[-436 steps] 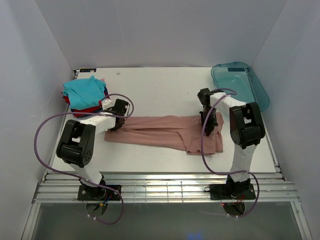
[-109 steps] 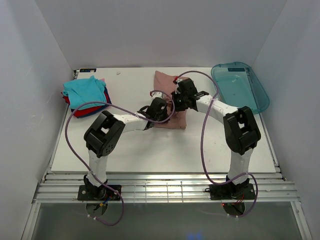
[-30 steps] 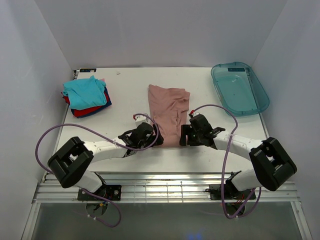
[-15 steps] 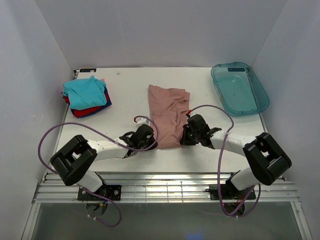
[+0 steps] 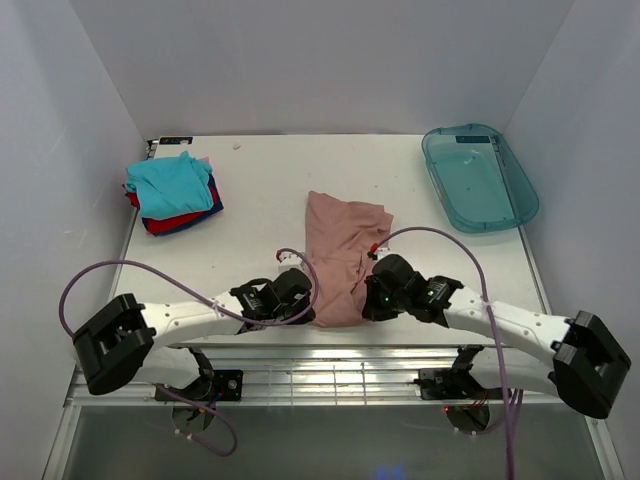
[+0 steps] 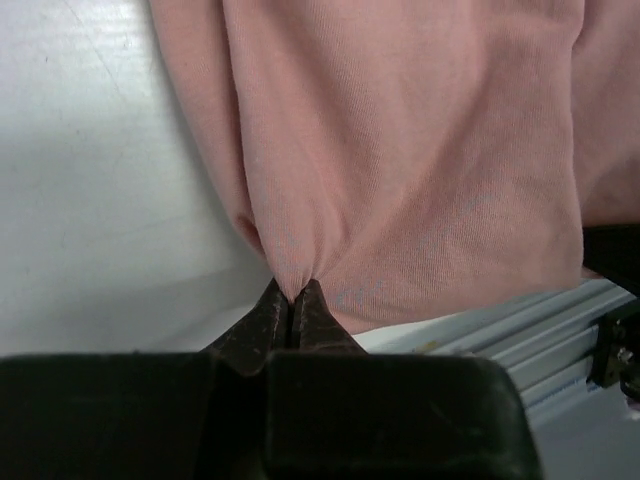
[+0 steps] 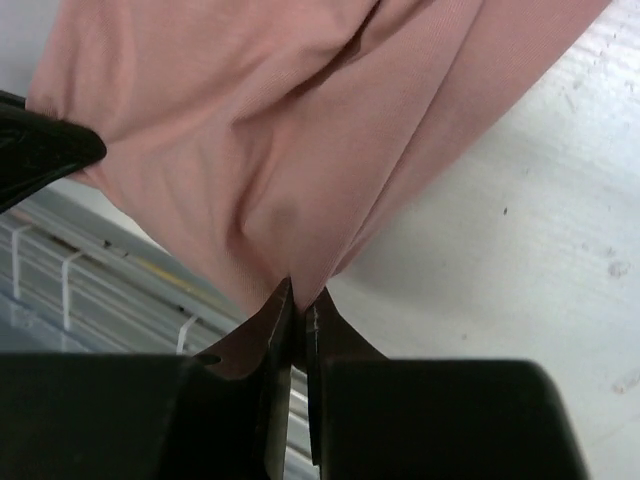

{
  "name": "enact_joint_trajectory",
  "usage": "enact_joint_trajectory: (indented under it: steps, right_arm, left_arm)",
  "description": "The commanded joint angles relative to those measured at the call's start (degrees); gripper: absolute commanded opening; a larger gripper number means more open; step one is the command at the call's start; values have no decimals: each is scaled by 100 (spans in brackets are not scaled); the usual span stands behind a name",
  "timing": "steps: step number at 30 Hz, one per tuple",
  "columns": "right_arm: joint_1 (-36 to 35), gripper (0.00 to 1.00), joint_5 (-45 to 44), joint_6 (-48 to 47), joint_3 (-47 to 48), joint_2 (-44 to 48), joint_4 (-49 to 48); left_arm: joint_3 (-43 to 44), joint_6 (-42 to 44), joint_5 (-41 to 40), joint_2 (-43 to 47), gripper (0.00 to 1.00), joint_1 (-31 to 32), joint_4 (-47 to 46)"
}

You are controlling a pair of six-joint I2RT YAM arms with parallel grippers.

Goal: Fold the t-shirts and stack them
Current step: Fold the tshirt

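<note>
Near edge of table (image 5: 260,200): left gripper (image 6: 293,303) clenched on pink shirt (image 5: 340,240) near-left corner; right gripper (image 7: 299,305) clenched on near-right corner. Far left: shirt stack (image 5: 172,190).

A white table (image 5: 270,190) stands under even light. Plain pale walls (image 5: 320,60) rise behind and beside it; ribbed metal rails (image 5: 330,378) line its near edge.

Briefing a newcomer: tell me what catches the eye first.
The left gripper and right gripper each pinch a near corner of the pink t-shirt at the front edge of the table. A pile of folded t-shirts, teal on top, sits far left; a translucent blue-green tray far right.
</note>
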State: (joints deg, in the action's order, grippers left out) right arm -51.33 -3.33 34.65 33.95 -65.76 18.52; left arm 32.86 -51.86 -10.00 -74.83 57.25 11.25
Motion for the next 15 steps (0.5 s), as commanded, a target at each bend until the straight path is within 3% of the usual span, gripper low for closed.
enact_joint_trajectory:
  steps: [1, 6, 15]
  right_arm:
    - [-341, 8, -386, 515, 278, 651, 1212]
    - [-448, 8, -817, 595, 1173, 1003, 1751]
    - [-448, 8, -2205, 305, 2404, 46, 1962]
  left_arm:
    - [517, -193, -335, 512, 0, 224, 1001]
    - [1309, -185, -810, 882, 0, 357, 1582]
    - [2365, 412, -2031, 505, 0, 217, 1470]
